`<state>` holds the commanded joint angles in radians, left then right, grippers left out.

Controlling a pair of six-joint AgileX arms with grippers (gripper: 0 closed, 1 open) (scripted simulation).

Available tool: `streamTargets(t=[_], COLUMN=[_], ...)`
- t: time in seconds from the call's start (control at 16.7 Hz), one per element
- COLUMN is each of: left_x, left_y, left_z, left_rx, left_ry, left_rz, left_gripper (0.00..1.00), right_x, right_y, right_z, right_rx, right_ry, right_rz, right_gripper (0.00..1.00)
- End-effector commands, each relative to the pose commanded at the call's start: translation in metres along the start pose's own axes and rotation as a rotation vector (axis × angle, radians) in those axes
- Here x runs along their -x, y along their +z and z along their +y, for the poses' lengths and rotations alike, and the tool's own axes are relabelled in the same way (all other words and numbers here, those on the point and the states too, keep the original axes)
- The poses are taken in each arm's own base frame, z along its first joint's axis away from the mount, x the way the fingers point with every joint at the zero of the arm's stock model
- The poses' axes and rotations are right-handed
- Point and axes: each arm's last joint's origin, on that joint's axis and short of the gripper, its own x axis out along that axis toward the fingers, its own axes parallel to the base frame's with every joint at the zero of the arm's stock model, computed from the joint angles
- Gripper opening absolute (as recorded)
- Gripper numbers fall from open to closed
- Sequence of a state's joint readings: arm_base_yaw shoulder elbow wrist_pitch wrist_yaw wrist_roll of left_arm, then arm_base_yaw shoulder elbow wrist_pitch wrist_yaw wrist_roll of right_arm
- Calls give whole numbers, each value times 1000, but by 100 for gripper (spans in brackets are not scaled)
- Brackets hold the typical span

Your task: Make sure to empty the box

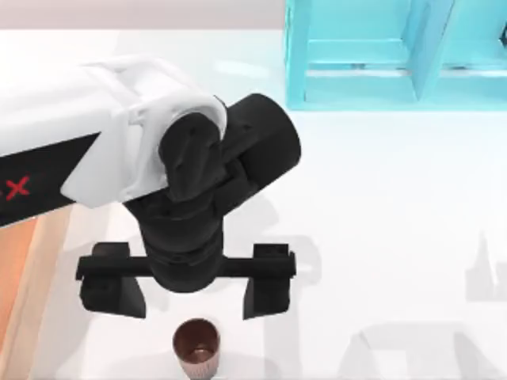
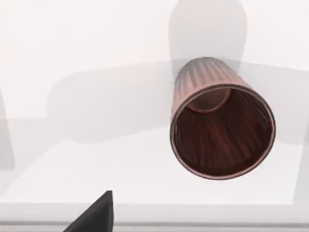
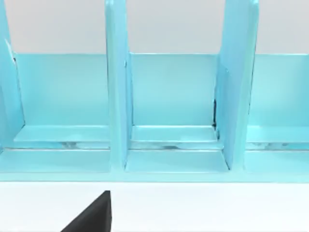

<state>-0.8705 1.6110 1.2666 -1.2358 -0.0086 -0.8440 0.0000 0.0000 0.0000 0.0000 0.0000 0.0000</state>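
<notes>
The box point(image 1: 17, 277) shows as a strip of tan rim and reddish floor at the table's left edge. To its right, near the front edge, a brown ribbed cup point(image 1: 196, 348) stands upright on the white table. My left gripper point(image 1: 190, 305) hangs open just behind and above the cup, its fingers point(image 1: 267, 285) spread wide with nothing between them. The left wrist view looks down into the cup point(image 2: 222, 130), with one fingertip point(image 2: 96, 215) beside it. One dark fingertip point(image 3: 96, 212) of my right gripper, open, shows in the right wrist view, facing the shelf.
A turquoise shelf frame point(image 1: 372, 55) stands at the back right of the table; its upright dividers point(image 3: 118, 87) face the right wrist camera. White tabletop point(image 1: 396, 237) stretches between the shelf and the cup.
</notes>
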Motion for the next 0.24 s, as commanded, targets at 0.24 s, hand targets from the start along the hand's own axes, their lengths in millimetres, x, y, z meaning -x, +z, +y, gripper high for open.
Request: streamTargets(t=[0.24], left_x=[16], left_y=[-2], left_z=[3], left_rx=[0], left_ry=[-3], left_rz=[-3], left_gripper=[100], right_x=[0], right_y=[0], right_z=[0], right_rx=[0], right_ry=[0], right_rz=[0], right_gripper=[100])
